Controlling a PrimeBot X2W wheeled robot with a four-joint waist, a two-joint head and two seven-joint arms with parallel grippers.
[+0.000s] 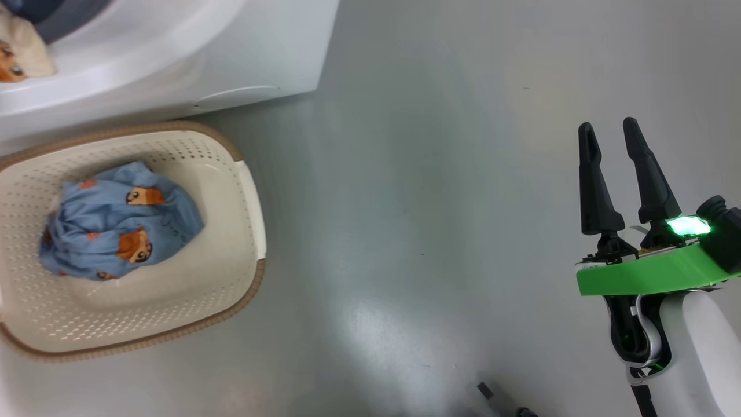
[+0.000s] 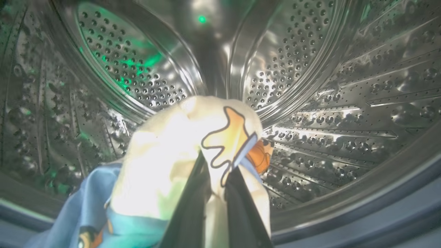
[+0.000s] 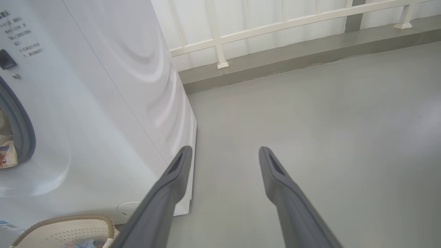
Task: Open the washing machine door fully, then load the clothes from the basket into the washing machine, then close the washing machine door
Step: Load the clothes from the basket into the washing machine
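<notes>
While the basket [image 1: 249,191] sits on the grey floor [image 1: 434,202] just in front of the washing machine [image 1: 231,52] in the head view, a bundle of blue bear-print cloth [image 1: 118,223] lies inside it, and a cream-white piece [image 1: 23,49] shows at the machine's mouth. Well to the machine's right, the right gripper [image 1: 608,125] hangs over bare floor, fingers spread and empty. From the left wrist, the left gripper [image 2: 217,179] is inside the machine's steel drum [image 2: 344,103], clamped on the cream-white piece, whose bulk blocks the drum's bottom; a blue fold [image 2: 86,206] hangs beside it toward the machine's mouth. From the right wrist, the machine stands left of the parted fingers, with a white railing [image 3: 275,26] beyond it.
</notes>
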